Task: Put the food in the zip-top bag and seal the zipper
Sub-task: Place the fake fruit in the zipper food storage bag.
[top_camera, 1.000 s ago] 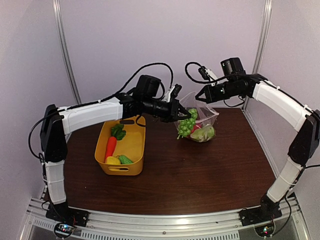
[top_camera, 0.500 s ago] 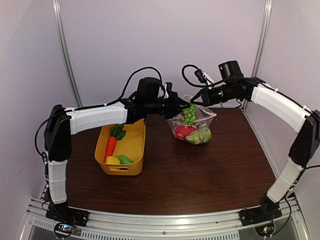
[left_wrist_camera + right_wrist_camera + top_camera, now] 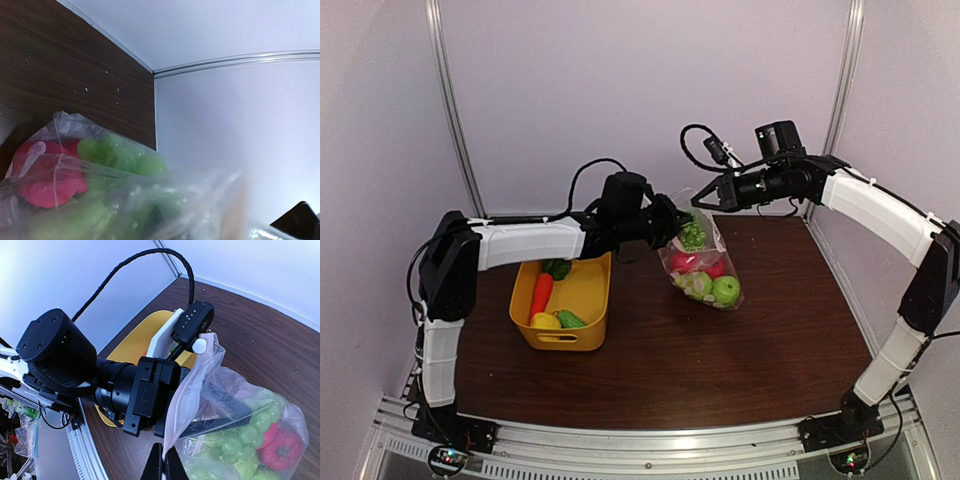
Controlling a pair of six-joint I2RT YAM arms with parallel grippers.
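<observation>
The zip-top bag (image 3: pixel 704 272) hangs tilted over the back of the table, holding a red apple (image 3: pixel 684 262), a green apple (image 3: pixel 725 290) and other green food. My right gripper (image 3: pixel 164 461) is shut on the bag's mouth edge, pinching the zipper (image 3: pixel 186 392) strip from above (image 3: pixel 706 197). My left gripper (image 3: pixel 672 226) reaches into the mouth from the left. Its dark fingers (image 3: pixel 222 414) show through the plastic, shut on the green grapes (image 3: pixel 692 235). In the left wrist view blurred plastic (image 3: pixel 60 131), grapes (image 3: pixel 122 156) and the red apple (image 3: pixel 42 177) show low down, with the table and walls above.
A yellow basket (image 3: pixel 588 300) stands left of the bag with a carrot (image 3: pixel 541 295), a lemon (image 3: pixel 545 321), a cucumber (image 3: pixel 571 319) and a leafy green piece (image 3: pixel 557 267). Walls close the back and both sides.
The left gripper has carried the grapes from in front of the bag into its mouth. The right gripper has shifted left and the bag now hangs steeper, its food slid lower.
</observation>
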